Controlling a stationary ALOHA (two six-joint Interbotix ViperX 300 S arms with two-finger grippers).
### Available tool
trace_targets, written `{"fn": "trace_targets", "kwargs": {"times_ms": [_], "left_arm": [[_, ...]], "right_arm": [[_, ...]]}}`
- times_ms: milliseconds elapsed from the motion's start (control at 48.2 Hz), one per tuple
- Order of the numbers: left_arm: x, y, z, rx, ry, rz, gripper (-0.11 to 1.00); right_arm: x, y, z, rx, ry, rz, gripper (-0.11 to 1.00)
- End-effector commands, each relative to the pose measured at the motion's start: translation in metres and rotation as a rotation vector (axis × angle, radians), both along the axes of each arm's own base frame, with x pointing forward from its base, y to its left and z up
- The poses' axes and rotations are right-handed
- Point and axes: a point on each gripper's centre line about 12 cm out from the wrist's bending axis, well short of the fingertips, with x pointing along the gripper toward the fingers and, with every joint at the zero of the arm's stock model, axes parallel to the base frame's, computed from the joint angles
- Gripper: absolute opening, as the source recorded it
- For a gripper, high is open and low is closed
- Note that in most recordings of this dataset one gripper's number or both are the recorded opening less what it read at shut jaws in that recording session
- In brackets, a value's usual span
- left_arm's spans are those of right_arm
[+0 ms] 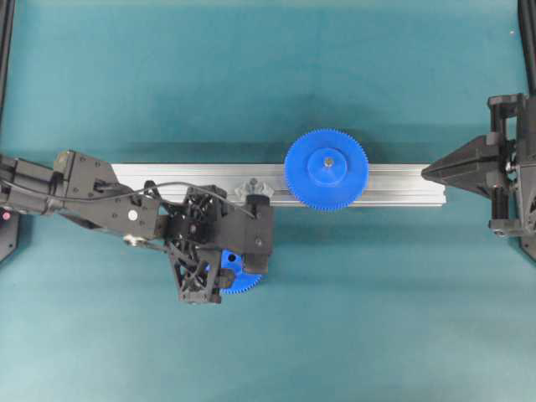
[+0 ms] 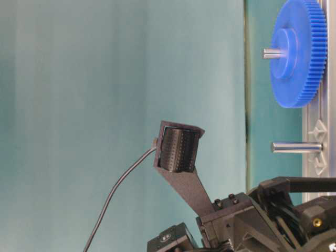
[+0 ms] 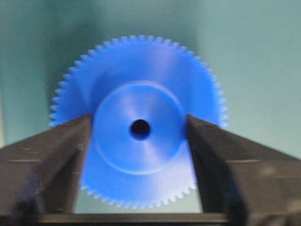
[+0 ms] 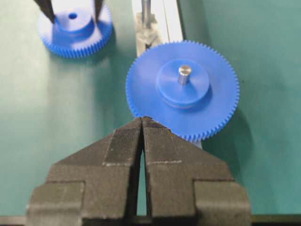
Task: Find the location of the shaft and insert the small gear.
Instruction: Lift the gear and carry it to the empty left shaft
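The rail (image 1: 167, 176) is laid across mid-frame. The large gear (image 1: 327, 169) is seated on it right of centre; the small gear (image 1: 239, 280) is positioned below, left of centre, on the table (image 1: 268, 75).

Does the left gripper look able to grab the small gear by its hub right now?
Probably yes. The left gripper already has a finger on each side of the small gear's raised hub, with nothing between them; the large gear sits apart on the rail.

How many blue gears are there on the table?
2. The larger gear sits on a pin on the metal rail. The small gear lies on the green table beside the rail, between the left gripper fingers.
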Motion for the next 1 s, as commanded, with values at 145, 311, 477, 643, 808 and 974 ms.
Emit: {"fn": "trace_targets", "kwargs": {"times_ms": [145,311,477,643,808,974], "left_arm": [[0.008,0.001,0.014,-0.005,-0.044,0.004,0.64],[0.011,0.000,0.040,-0.011,-0.113,0.000,0.64],[0.010,0.007,0.073,-0.018,-0.189,0.014,0.64],[0.004,0.025,0.107,-0.011,-0.275,0.046,0.64],[-0.002,0.049,0.126,0.028,-0.309,0.072,0.64],[-0.004,0.065,0.127,0.071,-0.299,0.075,0.64]], "right_arm": [[0.002,0.000,0.002,0.008,-0.008,-0.006,0.05],[0.002,0.000,0.002,0.008,-0.008,-0.006,0.05],[0.001,0.000,0.003,0.009,-0.014,-0.006,0.05],[-0.003,0.000,0.004,0.008,-0.027,-0.006,0.05],[-0.006,0.000,0.004,0.010,-0.039,-0.007,0.05],[-0.007,0.000,0.004,0.009,-0.044,-0.007,0.05]]}}
